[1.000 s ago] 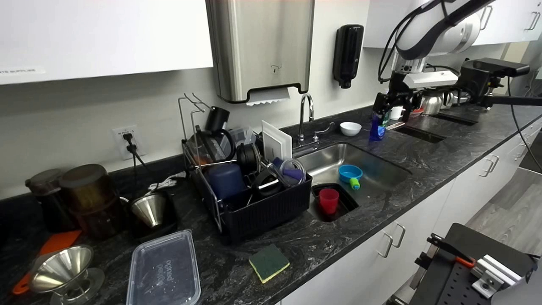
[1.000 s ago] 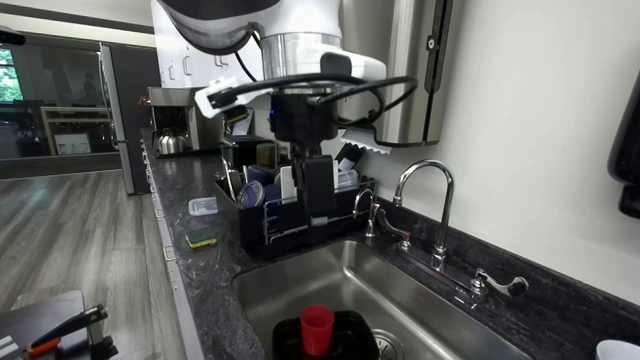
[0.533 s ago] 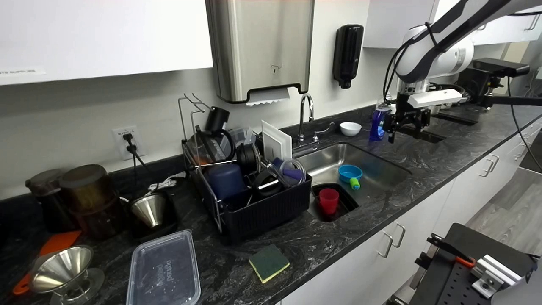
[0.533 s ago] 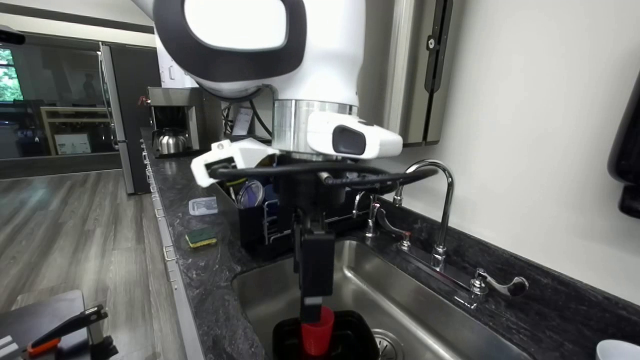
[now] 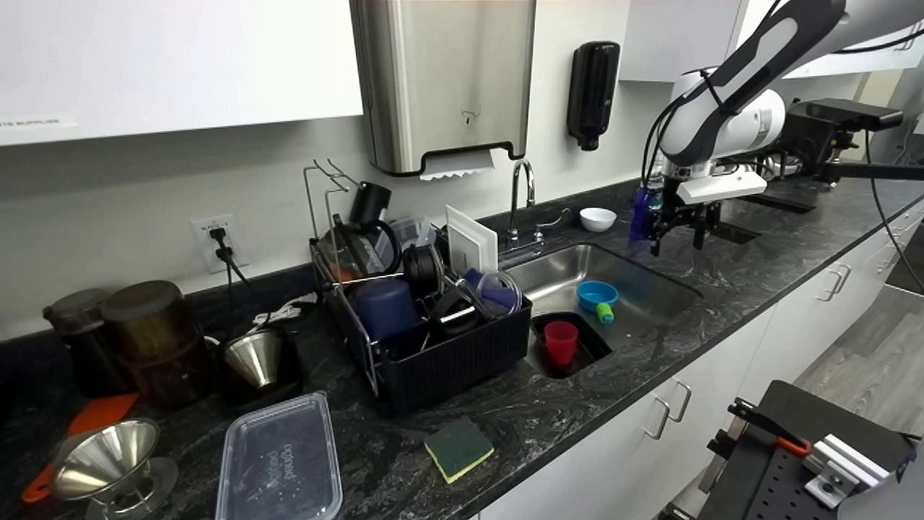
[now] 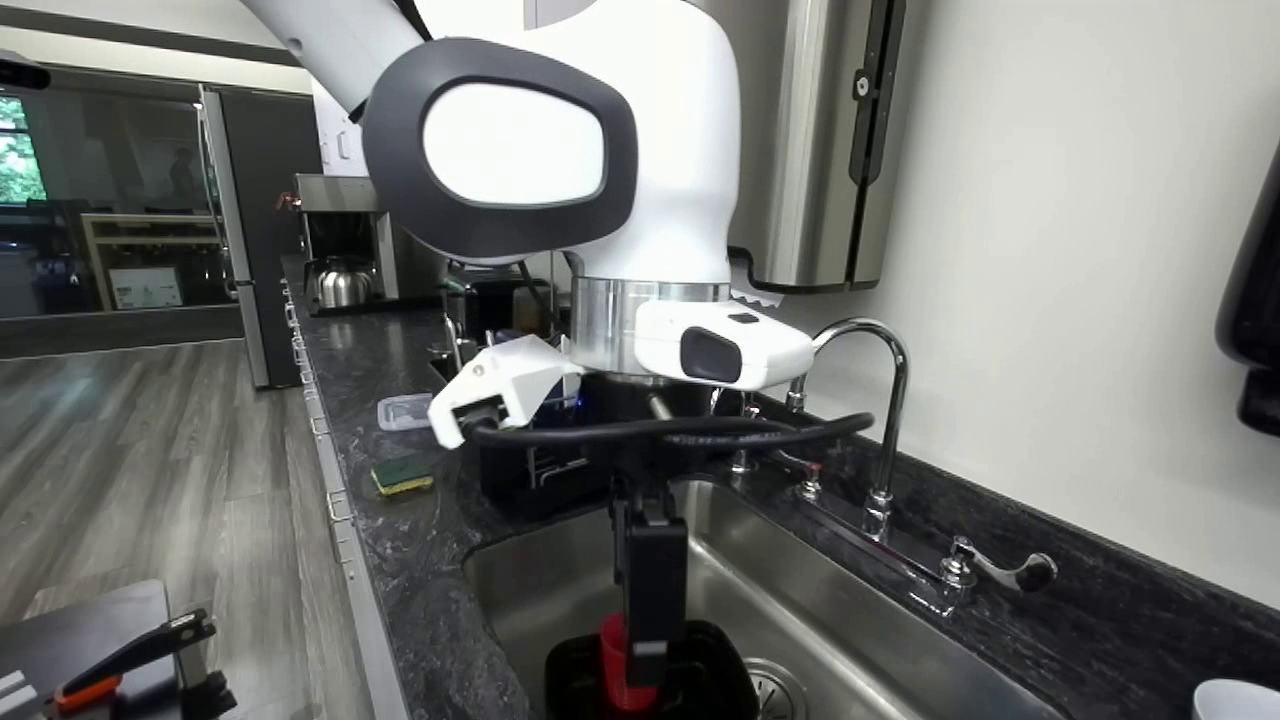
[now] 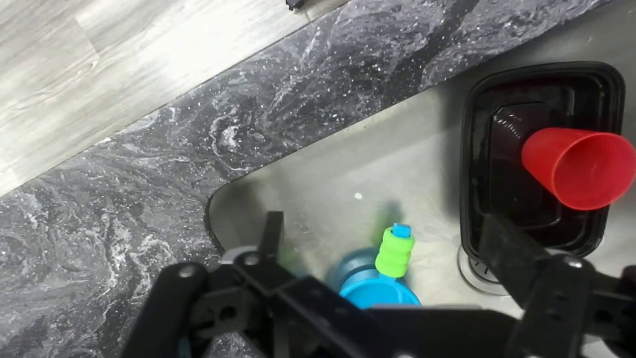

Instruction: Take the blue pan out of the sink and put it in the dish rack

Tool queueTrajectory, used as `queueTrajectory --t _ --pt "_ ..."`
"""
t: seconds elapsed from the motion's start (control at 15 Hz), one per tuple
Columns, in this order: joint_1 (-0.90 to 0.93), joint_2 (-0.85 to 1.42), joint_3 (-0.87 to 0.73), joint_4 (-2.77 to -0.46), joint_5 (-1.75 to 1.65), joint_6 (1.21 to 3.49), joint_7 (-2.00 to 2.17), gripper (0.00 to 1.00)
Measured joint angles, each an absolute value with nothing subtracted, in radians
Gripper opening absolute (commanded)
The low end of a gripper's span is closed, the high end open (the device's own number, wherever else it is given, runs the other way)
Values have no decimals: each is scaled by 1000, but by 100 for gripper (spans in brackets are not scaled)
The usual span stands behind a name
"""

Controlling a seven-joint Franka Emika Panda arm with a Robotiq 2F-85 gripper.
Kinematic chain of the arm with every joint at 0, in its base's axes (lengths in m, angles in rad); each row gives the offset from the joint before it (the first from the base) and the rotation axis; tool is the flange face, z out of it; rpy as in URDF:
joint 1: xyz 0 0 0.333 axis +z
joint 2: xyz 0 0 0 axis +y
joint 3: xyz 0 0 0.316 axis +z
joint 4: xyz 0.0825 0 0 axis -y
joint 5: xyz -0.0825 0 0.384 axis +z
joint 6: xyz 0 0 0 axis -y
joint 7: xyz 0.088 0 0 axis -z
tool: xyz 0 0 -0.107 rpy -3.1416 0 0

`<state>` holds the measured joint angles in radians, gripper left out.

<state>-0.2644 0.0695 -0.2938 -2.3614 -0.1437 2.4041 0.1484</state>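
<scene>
The small blue pan (image 5: 596, 292) with its green handle (image 5: 605, 313) sits in the metal sink (image 5: 650, 289). In the wrist view the pan (image 7: 380, 293) lies partly hidden behind the gripper body, with its green handle (image 7: 396, 253) between the spread fingers. The pan does not show in an exterior view where the arm stands in front of the sink (image 6: 770, 590). My gripper (image 5: 677, 249) is open and empty, well above the pan; its jaws stand wide apart in the wrist view (image 7: 383, 219). The black dish rack (image 5: 455, 361) stands beside the sink, filled with dishes.
A red cup (image 7: 571, 154) stands in a black tray (image 7: 472, 149) in the sink, beside the pan. The faucet (image 6: 900, 400) rises at the sink's back. A white bowl (image 5: 598, 219) and a blue soap bottle (image 5: 639, 217) stand behind the sink. A sponge (image 5: 459, 448) lies in front of the rack.
My gripper has come down from higher up toward the sink, and lately shifted slightly left in an exterior view. The pan, cup and rack have not moved.
</scene>
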Motion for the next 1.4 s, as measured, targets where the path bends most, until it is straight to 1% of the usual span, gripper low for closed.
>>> queueTrajectory --t 0.8,1.07,1.2,1.4 --pt "-264 68 -295 -2361 -149 2404 148 100" --pt "-253 74 -284 -2362 -151 2457 136 100" --pt "-253 105 -279 -2358 -115 2506 113 100" --pt "-255 225 -268 -2319 -12 2582 60 100"
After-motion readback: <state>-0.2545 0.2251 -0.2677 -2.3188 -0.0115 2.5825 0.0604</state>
